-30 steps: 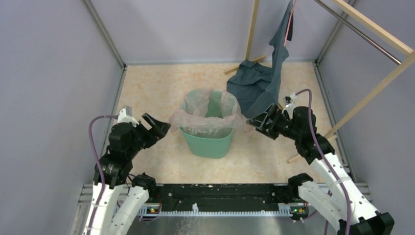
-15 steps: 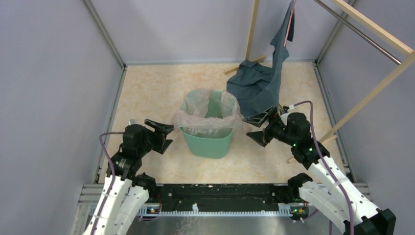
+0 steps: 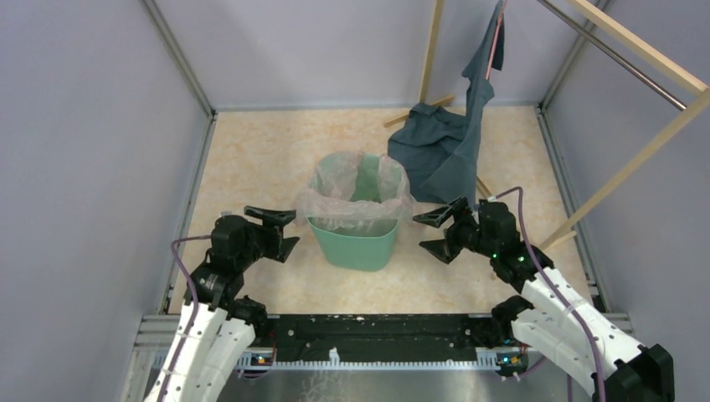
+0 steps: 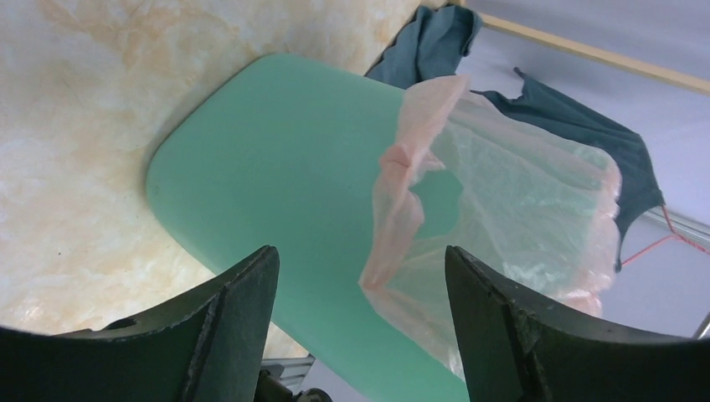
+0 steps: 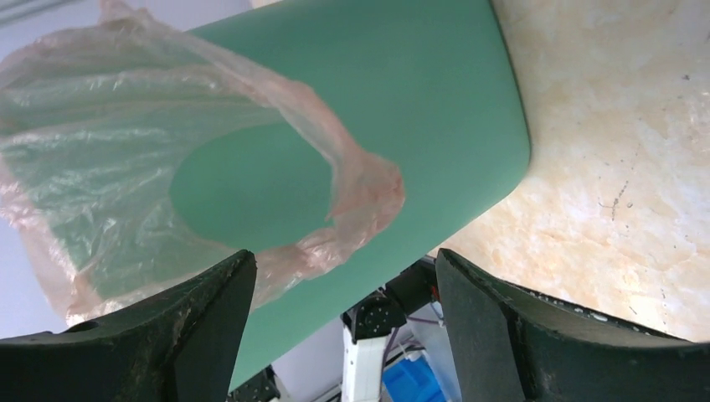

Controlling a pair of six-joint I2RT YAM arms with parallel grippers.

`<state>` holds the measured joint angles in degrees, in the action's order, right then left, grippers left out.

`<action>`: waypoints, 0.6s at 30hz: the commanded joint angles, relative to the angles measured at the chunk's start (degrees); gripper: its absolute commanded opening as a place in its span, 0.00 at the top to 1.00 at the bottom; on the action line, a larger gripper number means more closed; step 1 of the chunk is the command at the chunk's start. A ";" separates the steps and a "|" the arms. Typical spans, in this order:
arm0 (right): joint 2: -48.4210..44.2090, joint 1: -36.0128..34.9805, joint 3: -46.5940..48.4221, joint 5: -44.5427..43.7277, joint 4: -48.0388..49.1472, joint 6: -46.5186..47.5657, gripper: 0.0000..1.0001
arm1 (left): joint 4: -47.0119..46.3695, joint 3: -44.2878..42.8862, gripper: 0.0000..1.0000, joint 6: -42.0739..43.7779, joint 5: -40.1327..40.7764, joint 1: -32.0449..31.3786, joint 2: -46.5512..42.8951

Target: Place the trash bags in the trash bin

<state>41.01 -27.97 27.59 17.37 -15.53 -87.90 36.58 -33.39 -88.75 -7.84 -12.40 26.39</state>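
Observation:
The mint-green trash bin (image 3: 352,243) stands upright mid-floor. The pale-pink trash bag (image 3: 347,205) lines it, its wrinkly film folded out over the rim on all sides. My left gripper (image 3: 285,230) hangs open just left of the bin, touching nothing. My right gripper (image 3: 420,233) hangs open just right of it, also apart. In the left wrist view the bin wall (image 4: 276,167) and the bag's hanging edge (image 4: 502,193) lie beyond the open left gripper (image 4: 360,251). The right wrist view shows the bin (image 5: 419,84) and bag (image 5: 126,126) beyond the open right gripper (image 5: 345,255).
A dark blue-grey cloth (image 3: 439,146) hangs from a wooden rack (image 3: 431,50) and pools on the floor behind the bin's right side. Wooden bars (image 3: 636,159) cross the right side. Walls enclose the floor; a metal rail (image 3: 377,327) runs along the near edge.
Both grippers have dropped a little lower beside the bin. The bag and bin have not moved.

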 commanded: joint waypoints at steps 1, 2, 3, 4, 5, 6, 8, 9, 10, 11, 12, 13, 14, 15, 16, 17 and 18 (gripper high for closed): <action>2.26 -0.46 0.45 -2.16 5.51 -2.54 0.23 | -7.04 0.77 0.24 -2.34 -3.15 0.27 4.30; 3.45 -0.46 0.81 -2.31 5.77 -2.62 0.24 | -7.91 0.71 0.28 -2.20 -3.32 0.27 5.02; 4.33 -0.50 1.10 -2.34 6.23 -2.63 0.25 | -8.70 0.69 0.33 -2.02 -3.47 0.27 5.67; 5.26 -0.59 1.23 -2.27 6.95 -2.55 0.27 | -9.47 0.80 0.36 -1.85 -3.84 0.27 6.26; 5.97 -0.63 1.38 -2.05 7.59 -2.49 0.32 | -10.11 1.09 0.41 -1.69 -4.38 0.27 6.69; 6.68 -0.68 1.51 -1.95 7.88 -2.46 0.38 | -10.42 1.46 0.47 -1.58 -4.79 0.27 7.02; 7.41 -0.90 1.20 -1.54 8.52 -2.48 0.53 | -11.06 2.45 0.58 -1.14 -5.41 0.27 6.99; 7.56 -1.09 0.86 -1.16 8.86 -2.53 0.66 | -11.31 3.00 0.66 -0.82 -5.44 0.27 6.65; 7.46 -1.12 0.60 -0.85 8.82 -2.45 0.77 | -11.42 3.48 0.74 -0.42 -5.33 0.27 6.05; 7.11 -1.18 0.43 -0.55 8.23 -2.33 0.84 | -11.43 3.70 0.84 0.60 -5.08 0.27 5.32; 6.53 -1.28 0.32 -0.27 7.51 -1.88 0.90 | -11.29 3.60 0.91 2.10 -4.68 0.27 4.50; 5.82 -1.29 0.15 -0.04 6.78 -1.10 0.96 | -10.06 3.05 0.99 4.05 -4.08 0.27 3.80; 4.86 -1.30 0.00 0.09 5.97 0.01 1.00 | -8.26 2.33 1.00 6.21 -3.51 0.27 3.00; 3.99 -1.30 -0.09 0.12 4.67 1.45 1.00 | -6.40 1.57 1.00 8.33 -2.69 0.27 2.24; 2.96 -1.30 -0.35 0.31 3.35 2.31 1.00 | -4.28 0.98 1.00 10.40 -2.06 0.27 1.27; 2.10 -1.28 -0.69 0.73 2.30 3.13 1.00 | -2.60 0.53 1.00 12.19 -1.40 0.27 0.27; 1.12 -1.28 -1.10 1.21 1.39 3.84 1.00 | -1.55 0.36 1.00 14.08 -1.43 0.27 -0.89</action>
<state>45.93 -28.51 27.20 16.93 -11.16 -88.05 30.28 -30.44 -83.44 -10.57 -12.40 28.93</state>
